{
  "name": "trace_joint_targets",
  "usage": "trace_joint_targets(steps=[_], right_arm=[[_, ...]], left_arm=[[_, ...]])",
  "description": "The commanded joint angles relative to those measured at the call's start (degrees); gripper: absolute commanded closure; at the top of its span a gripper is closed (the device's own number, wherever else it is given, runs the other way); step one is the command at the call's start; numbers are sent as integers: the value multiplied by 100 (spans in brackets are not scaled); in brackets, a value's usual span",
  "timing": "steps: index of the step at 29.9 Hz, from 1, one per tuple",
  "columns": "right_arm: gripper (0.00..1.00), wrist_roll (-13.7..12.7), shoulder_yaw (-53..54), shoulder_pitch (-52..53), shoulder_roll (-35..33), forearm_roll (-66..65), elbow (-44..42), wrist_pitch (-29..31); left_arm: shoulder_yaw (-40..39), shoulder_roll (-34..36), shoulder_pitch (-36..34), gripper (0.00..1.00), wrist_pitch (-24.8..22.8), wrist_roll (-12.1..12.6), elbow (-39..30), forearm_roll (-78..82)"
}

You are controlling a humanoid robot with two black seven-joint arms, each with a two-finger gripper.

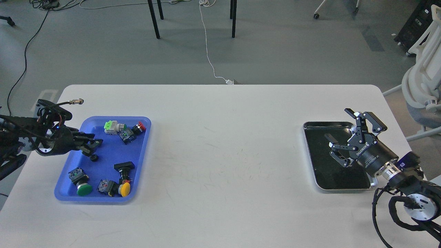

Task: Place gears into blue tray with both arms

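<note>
The blue tray (65, 193) lies at the table's left. One small black gear (93, 158) rests on its floor, left of centre. Just above and left of that gear, my left gripper (92, 145) reaches in over the tray's left rim, fingers slightly apart and holding nothing. At the table's right, my right gripper (339, 134) hovers over the silver-rimmed dark metal tray (310, 124) with fingers spread wide and empty. No gear shows in the metal tray.
Several push-button switches share the blue tray: green and red ones (124, 129) at the back, a green cap (83, 189) and a yellow cap (124, 189) at the front. A white chair (422, 86) stands beyond the table's right edge.
</note>
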Motion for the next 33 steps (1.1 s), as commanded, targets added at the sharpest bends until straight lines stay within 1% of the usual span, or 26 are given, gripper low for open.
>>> trace_joint_targets(steps=[1, 5, 9, 11, 13, 15, 16, 19, 21, 24, 25, 30, 33], right_arm=[[3, 0, 0, 0, -20, 0, 8, 0], [3, 0, 27, 35, -46, 0, 8, 0], [3, 0, 62, 79, -64, 0, -1, 0], [3, 0, 80, 114, -64, 0, -9, 0], [3, 0, 80, 176, -73, 0, -9, 0], [3, 0, 80, 211, -64, 0, -9, 0], [3, 0, 80, 229, -64, 0, -9, 0], [3, 0, 79, 290, -29, 9, -18, 0], [2, 0, 88, 317, -3, 26, -18, -5], [1, 0, 88, 308, 6, 53, -18, -31], [1, 0, 88, 308, 6, 70, -18, -57], [1, 0, 106, 299, 85, 79, -71, -356], [1, 0, 106, 308, 173, 79, -71, -558]], left_arm=[[0, -2, -24, 18, 9, 0, -1, -9], [-96, 68, -147, 15, 18, 0, -27, -149], [-763, 68, -525, 14, 9, 0, -272, -947], [-1167, 68, -543, 13, 9, 0, -701, -1658], [-1650, 42, -517, 12, 18, 0, -1307, -2728], [-1915, 15, -412, 6, 18, 0, -1843, -3827], [-1986, -2, -307, 1, 18, 0, -2177, -4485], [-2144, -282, 132, 1, 62, 0, -2750, -6060], [-2608, -598, 571, 1, 272, 0, -2831, -6582], [-3460, -1222, 1388, 1, 510, 31, -2822, -6627], [-3724, -1433, 1608, 1, 536, 75, -2813, -6636], [-4735, -2251, 2548, 1, 519, 452, -2708, -6654], [-5158, -2620, 2971, 1, 501, 725, -2602, -6610]])
